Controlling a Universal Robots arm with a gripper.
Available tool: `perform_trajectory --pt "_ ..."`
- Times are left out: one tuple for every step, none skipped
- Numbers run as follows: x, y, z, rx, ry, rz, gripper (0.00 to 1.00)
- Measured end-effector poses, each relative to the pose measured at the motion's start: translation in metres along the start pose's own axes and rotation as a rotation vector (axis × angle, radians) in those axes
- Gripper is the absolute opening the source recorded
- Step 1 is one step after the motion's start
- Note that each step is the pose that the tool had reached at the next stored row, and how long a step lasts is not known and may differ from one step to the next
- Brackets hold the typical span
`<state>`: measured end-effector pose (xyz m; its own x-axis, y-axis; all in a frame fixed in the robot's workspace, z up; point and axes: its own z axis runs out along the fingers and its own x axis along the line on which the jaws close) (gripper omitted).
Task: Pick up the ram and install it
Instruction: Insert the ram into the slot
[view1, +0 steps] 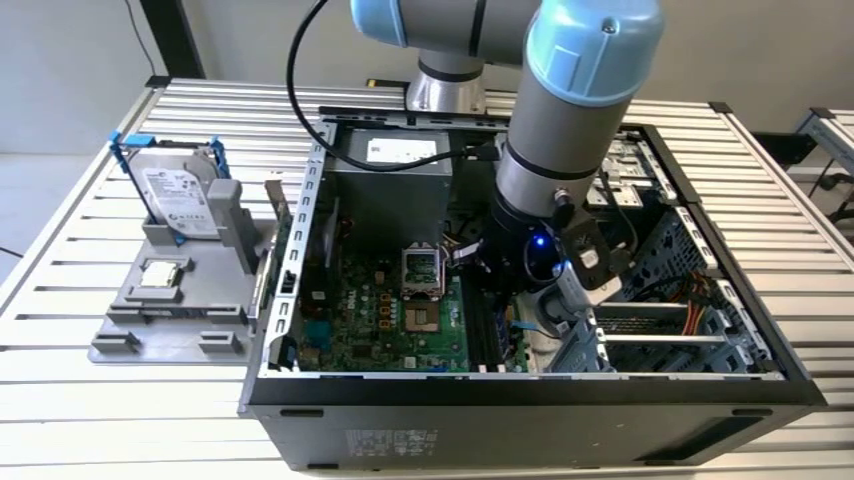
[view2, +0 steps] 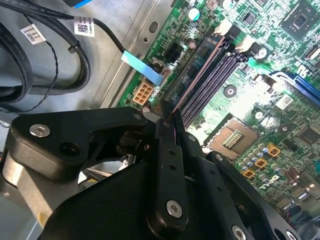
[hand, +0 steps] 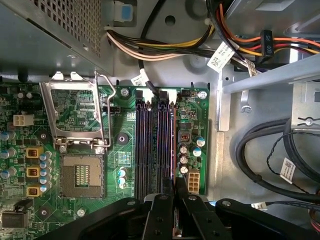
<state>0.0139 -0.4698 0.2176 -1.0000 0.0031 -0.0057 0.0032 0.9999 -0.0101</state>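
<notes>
While the black claw (view2: 167, 125) is clenched on the thin dark ram strip (view2: 192, 82), seen edge-on, the strip's long axis is held parallel to the long black motherboard slots (hand: 154, 145), directly above the outermost one.

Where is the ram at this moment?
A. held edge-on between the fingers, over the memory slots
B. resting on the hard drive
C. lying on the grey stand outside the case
A: in both wrist views the fingers pinch the thin ram above the slots.
</notes>
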Motion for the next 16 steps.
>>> perform_trajectory --pt "0.0 0.0 0.0001 -0.0001 0.0 0.0 0.0" --pt "0.0 0.0 0.0001 -0.0001 0.0 0.0 0.0" --pt "0.0 0.0 0.0001 -0.0001 0.0 0.0 0.0" --pt "0.0 0.0 0.0 -0.0001 0.0 0.0 0.0" --pt "0.0 0.0 -0.0008 0.0003 -0.0001 0.0 0.0" --pt "0.0 0.0 -0.0023 0.0008 -0.0001 0.0 0.0" --pt "0.0 0.0 -0.0031 0.0013 0.0 0.0 0.0" --pt "0.0 0.0001 -0.0032 0.0012 -0.0001 0.0 0.0" --pt "0.0001 0.0001 -0.0033 0.0012 -0.0001 0.002 0.0" --pt "0.0006 0.0 -0.0033 0.0012 -0.0003 0.005 0.0" --pt "0.0006 0.0 -0.0034 0.0015 -0.0006 0.007 0.0" --pt "0.0006 0.0002 -0.0036 0.002 -0.0009 0.009 0.0" --pt "0.0006 0.0002 -0.0036 0.0019 -0.0011 0.01 0.0" --pt "0.0008 0.0002 -0.0036 0.0019 -0.0011 0.012 0.0" --pt "0.001 0.0003 -0.0034 0.0017 -0.0012 0.014 0.0" --pt "0.0011 0.0008 -0.0034 0.0018 -0.0011 0.016 0.0"
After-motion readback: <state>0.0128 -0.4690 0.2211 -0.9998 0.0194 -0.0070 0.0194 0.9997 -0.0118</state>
